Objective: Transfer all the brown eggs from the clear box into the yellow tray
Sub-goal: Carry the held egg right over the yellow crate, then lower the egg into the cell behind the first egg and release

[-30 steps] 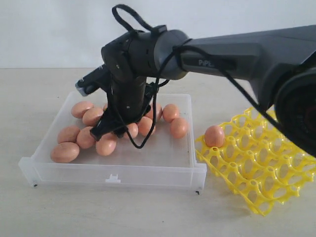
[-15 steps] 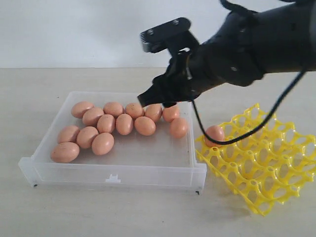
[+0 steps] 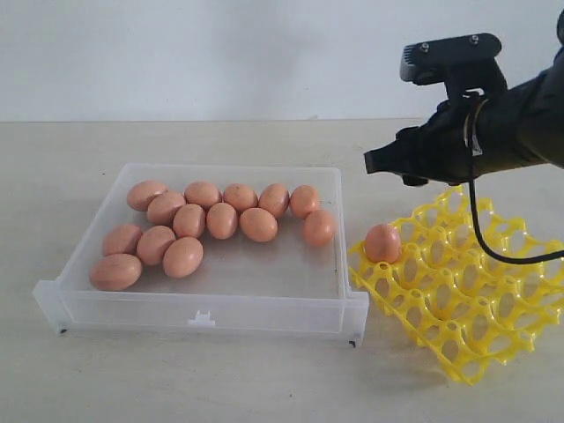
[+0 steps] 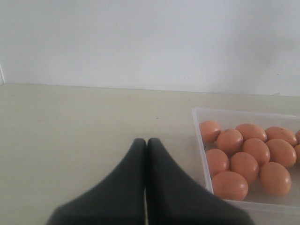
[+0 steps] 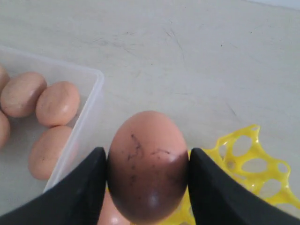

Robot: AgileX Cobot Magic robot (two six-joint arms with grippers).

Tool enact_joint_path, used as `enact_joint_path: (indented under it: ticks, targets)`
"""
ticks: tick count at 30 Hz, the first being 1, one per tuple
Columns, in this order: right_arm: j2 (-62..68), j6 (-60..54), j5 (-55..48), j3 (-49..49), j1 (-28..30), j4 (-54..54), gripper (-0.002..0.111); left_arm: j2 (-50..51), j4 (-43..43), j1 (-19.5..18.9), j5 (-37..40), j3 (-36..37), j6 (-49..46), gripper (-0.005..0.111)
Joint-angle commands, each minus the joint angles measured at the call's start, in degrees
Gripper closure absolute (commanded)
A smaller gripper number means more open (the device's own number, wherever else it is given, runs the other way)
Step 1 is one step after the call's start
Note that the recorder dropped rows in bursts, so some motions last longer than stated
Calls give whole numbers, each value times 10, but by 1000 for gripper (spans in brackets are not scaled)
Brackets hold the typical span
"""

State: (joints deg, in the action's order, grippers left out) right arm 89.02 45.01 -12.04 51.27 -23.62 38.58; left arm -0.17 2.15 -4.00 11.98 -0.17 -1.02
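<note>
In the yellow tray (image 3: 483,304), one egg (image 3: 382,242).

The right gripper (image 5: 147,187) is holding one brown egg (image 5: 146,157) between its two dark fingers (image 5: 82,190), which are pressing on both sides of the shell. The shell is showing a few thin dark marks. A corner of the clear box (image 5: 88,115) is lying near, and several other brown eggs (image 5: 58,103) are resting inside it, close to its wall. A part of the yellow tray (image 5: 243,161) is showing just behind the held egg, on the pale table (image 5: 187,56)
</note>
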Motion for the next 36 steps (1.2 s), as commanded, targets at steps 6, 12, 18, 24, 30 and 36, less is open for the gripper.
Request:
enact_joint_path:
  ticks: [6,12,18,24,30,36]
  targets:
    - [-5,-236,93,-34,30,-220,100,2,-1,0,-3,2,-1,111]
    - [-5,-301,107,-57,30,-251,100,2,-1,0,-3,2,-1,111]
    - [-4,-340,142,-86,31,-261,100,2,-1,0,-3,2,-1,111]
    - [33,-373,161,-86,37,-261,100,2,-1,0,-3,2,-1,111]
    - [69,-390,185,-86,37,-264,100,2,-1,0,-3,2,-1,111]
    - [77,-403,203,-86,44,-272,100,2,-1,0,-3,2,-1,111]
